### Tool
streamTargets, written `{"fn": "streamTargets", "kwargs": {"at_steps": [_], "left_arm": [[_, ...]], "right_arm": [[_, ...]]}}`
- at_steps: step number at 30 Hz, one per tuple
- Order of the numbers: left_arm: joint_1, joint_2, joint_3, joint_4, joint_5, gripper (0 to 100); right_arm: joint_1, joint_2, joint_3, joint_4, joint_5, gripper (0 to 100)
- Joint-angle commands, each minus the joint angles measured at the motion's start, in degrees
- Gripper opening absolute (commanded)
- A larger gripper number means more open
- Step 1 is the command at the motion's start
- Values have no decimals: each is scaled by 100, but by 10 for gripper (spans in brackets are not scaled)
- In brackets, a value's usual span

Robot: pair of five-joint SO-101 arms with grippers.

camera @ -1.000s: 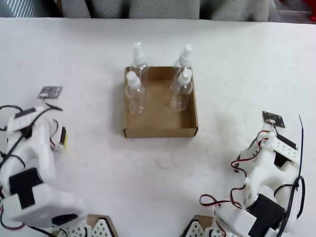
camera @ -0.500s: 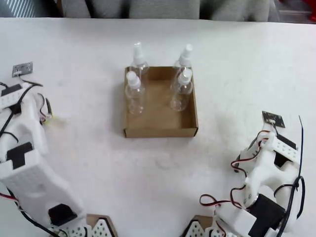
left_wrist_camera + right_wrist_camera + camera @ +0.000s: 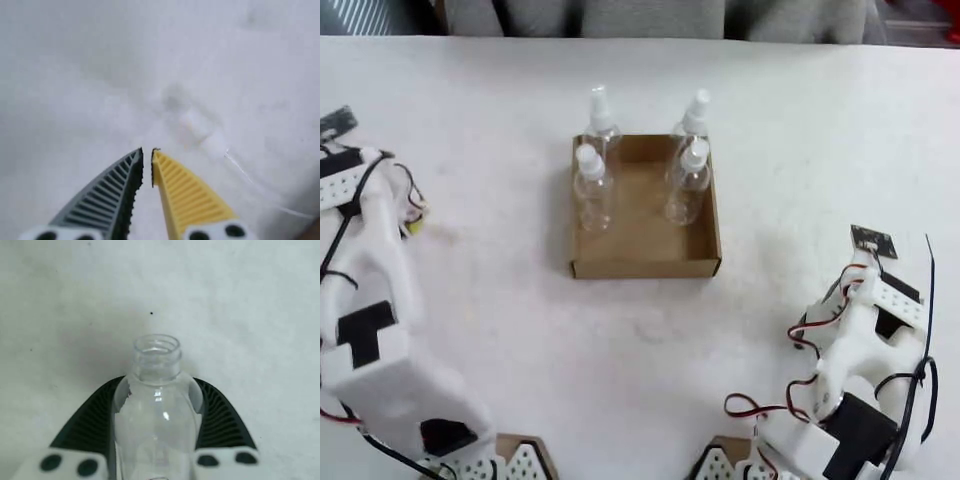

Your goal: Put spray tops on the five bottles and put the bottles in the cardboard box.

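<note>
1. The uncapped bottle [image 3: 157,410] sits low in the middle of the right wrist view, clear plastic, with an open neck and no spray top on it. Its base is cut off by the bottom edge.
2. My right pincer [image 3: 159,381] has it: the two black ribbed jaws are pressed against the bottle's shoulders, one on each side.
3. In the high view the right arm [image 3: 865,340] is folded up in the lower right corner, and its own body hides the pincer and bottle from above.
4. The cardboard box [image 3: 645,266] is in the centre of the high view, well apart from both arms.
5. Two capped bottles stand inside it, one at the left wall [image 3: 592,188] and one near the right wall [image 3: 687,182].
6. Two more capped bottles [image 3: 601,118] [image 3: 693,116] show at the box's far edge. Their bases are hidden, so I can't tell whether they stand in the box or just behind it.
7. The left arm [image 3: 370,290] runs up the left edge of the high view and is partly cut off.
8. My left pincer [image 3: 147,151] has its grey and yellow jaws drawn to a thin slit, with nothing between them.
9. Just beyond its tips, right of centre, a blurred white spray top [image 3: 202,134] lies on the table [image 3: 520,90], with a thin tube trailing toward the lower right.
</note>
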Motion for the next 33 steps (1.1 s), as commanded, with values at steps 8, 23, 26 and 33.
{"fn": "streamTargets", "kwargs": {"at_steps": [8, 23, 26, 33], "left_arm": [[514, -1103, 1143, -334, 2040, 55], [690, -2448, 2716, -1574, 2769, 162], [690, -2448, 2716, -1574, 3015, 251], [673, -1868, 2681, -1978, 3130, 260]], "right_arm": [[31, -189, -18, -66, 167, 16], [31, -189, -18, -66, 193, 16], [31, -189, -18, -66, 193, 16], [31, -189, 70, -136, 431, 16]]}}
